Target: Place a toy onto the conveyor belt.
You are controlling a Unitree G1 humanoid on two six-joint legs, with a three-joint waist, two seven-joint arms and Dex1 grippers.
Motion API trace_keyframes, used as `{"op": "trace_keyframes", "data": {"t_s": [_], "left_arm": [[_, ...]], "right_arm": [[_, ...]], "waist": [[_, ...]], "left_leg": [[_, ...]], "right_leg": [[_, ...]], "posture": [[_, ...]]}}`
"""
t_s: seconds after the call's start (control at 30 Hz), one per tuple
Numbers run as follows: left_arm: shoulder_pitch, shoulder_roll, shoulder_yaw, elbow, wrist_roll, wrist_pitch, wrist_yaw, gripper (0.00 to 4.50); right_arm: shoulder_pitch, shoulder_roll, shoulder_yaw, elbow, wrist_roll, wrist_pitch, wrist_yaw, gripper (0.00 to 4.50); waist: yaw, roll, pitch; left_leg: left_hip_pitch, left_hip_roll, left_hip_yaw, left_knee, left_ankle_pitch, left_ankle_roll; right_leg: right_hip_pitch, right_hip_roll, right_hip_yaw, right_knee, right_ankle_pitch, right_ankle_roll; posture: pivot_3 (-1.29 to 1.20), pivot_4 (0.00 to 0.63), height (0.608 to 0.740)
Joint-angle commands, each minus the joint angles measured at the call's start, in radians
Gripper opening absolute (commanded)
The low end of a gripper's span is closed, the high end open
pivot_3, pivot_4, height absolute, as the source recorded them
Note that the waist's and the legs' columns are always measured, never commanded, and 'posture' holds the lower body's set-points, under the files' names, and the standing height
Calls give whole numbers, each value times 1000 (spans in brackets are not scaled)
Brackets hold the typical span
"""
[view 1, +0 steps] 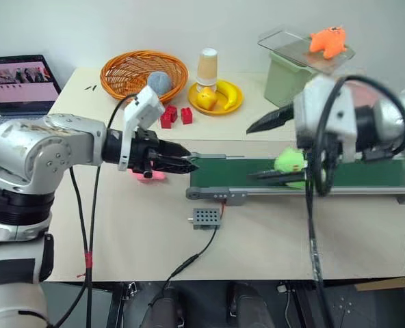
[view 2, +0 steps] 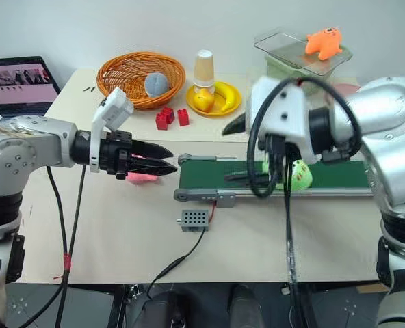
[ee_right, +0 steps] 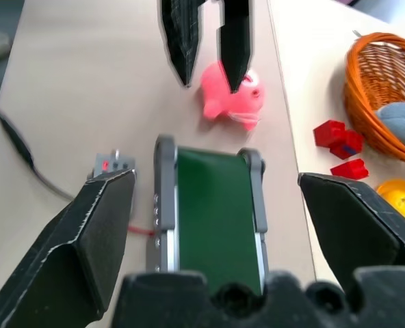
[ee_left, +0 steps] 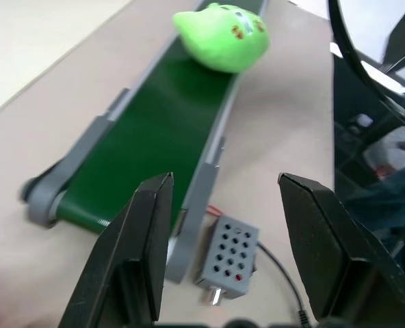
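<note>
One green toy (ee_left: 221,37) on conveyor belt (ee_left: 148,137)

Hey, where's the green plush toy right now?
The green plush toy lies on the conveyor belt, toward the robot's right, below the open right gripper.

A pale beige table (view 1: 120,239) carries the conveyor belt (view 2: 339,176), which lies across its middle. Just in front of the belt's left end sits a small grey perforated box (view 1: 205,218) on a cable. Off that same end lies a pink plush toy (ee_right: 231,98). Behind the belt stand an orange wicker basket (view 1: 144,74), red blocks (view 1: 176,116) and a yellow plate (view 1: 216,98)
</note>
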Motion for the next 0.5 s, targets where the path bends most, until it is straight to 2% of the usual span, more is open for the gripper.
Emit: {"op": "trace_keyframes", "data": {"t_s": [0.03, 0.27, 0.37, 0.5], "left_arm": [[20, 32, 48, -4, 25, -69, -22, 2598], [85, 35, 148, 33, 67, -172, 12, 2598], [142, 40, 173, 78, 129, -224, 61, 2598], [176, 47, 130, 145, 250, -240, 163, 2598]], "right_arm": [[-43, 54, -142, 62, 106, 211, -136, 4469], [45, 166, -316, 117, 206, 394, -316, 4469], [85, 205, -327, 102, 214, 403, -384, 4469], [112, 216, -308, 88, 229, 386, -431, 4469]], "waist": [[0, 0, 0], [14, 0, 0], [12, 0, 0], [8, 0, 0]], "left_leg": [[0, 0, 0, 0, 0, 0], [-1, -1, 0, 0, 0, 0], [-1, -1, 0, -1, 0, 0], [0, -1, 1, -1, 0, 0]], "right_leg": [[0, 0, 0, 0, 0, 0], [-1, 0, -1, 0, 0, 0], [-1, 0, -1, 0, 0, 0], [-1, 0, -1, 0, 0, 0]], "posture": [[0, 150, 734], [0, 150, 734], [0, 150, 734], [0, 150, 734]]}}
